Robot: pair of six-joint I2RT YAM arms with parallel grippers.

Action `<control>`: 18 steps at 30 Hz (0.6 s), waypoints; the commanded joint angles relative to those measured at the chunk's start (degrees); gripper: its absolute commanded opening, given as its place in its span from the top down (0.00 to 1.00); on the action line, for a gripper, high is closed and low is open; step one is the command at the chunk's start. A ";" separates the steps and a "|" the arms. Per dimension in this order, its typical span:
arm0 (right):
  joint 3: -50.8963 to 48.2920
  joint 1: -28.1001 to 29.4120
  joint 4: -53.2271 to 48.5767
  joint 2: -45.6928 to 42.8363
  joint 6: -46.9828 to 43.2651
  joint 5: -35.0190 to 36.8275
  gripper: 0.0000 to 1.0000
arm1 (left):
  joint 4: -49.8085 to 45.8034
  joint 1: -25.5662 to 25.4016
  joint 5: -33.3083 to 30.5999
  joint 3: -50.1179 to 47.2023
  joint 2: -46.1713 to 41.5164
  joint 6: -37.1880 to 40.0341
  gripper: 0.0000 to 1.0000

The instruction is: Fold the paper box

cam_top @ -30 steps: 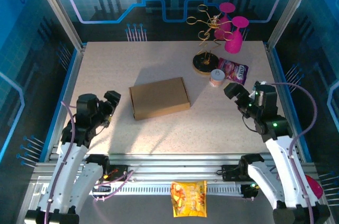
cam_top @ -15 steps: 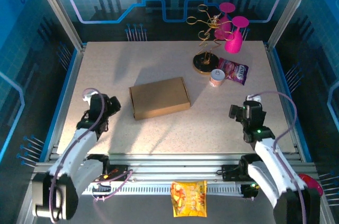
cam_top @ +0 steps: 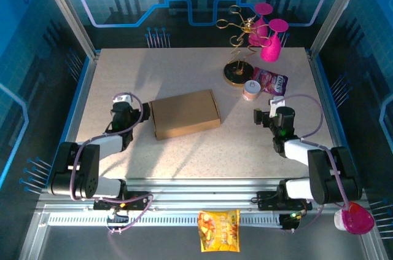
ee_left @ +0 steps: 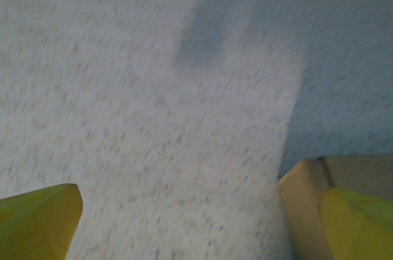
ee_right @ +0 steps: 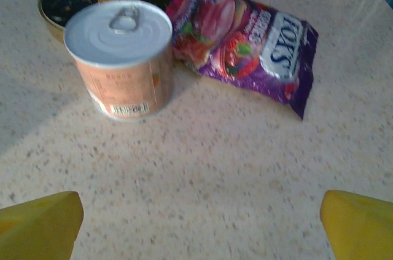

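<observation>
The paper box (cam_top: pixel 184 114) lies shut and flat on the table, a plain brown rectangle near the middle. My left gripper (cam_top: pixel 127 112) hovers low over the table just left of the box, open with nothing between its fingers. In the left wrist view (ee_left: pixel 199 229) a corner of the box (ee_left: pixel 302 201) shows by the right yellow fingertip (ee_left: pixel 359 223); whether they touch I cannot tell. My right gripper (cam_top: pixel 270 112) hovers low at the right, apart from the box, open and empty (ee_right: pixel 199 229) over bare table.
A small can (ee_right: pixel 120 57) and a purple candy bag (ee_right: pixel 245 42) lie just beyond the right gripper. Behind them stands a gold wire stand (cam_top: pixel 238 72) with pink glasses (cam_top: pixel 270 42). An orange snack bag (cam_top: pixel 218 230) lies on the front rail.
Both arms have come down low and reached forward. The left gripper has arrived at the box's left edge, and the right gripper has moved toward the can. Both have stayed open.
</observation>
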 commanded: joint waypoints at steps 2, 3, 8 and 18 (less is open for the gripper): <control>-3.22 -0.84 23.14 7.71 -1.52 -6.06 0.00 | 36.91 0.44 4.19 -8.75 11.63 6.66 0.01; -4.91 -0.76 29.55 10.90 -1.65 -5.73 0.00 | 34.29 0.36 3.24 -8.72 10.10 6.22 0.01; -4.12 -1.49 29.18 11.35 0.75 -1.47 0.00 | 18.20 0.70 0.57 -2.10 8.24 3.74 0.01; 2.40 1.79 16.78 11.38 -2.02 2.27 0.00 | 19.25 0.62 0.78 -2.02 8.63 4.30 0.01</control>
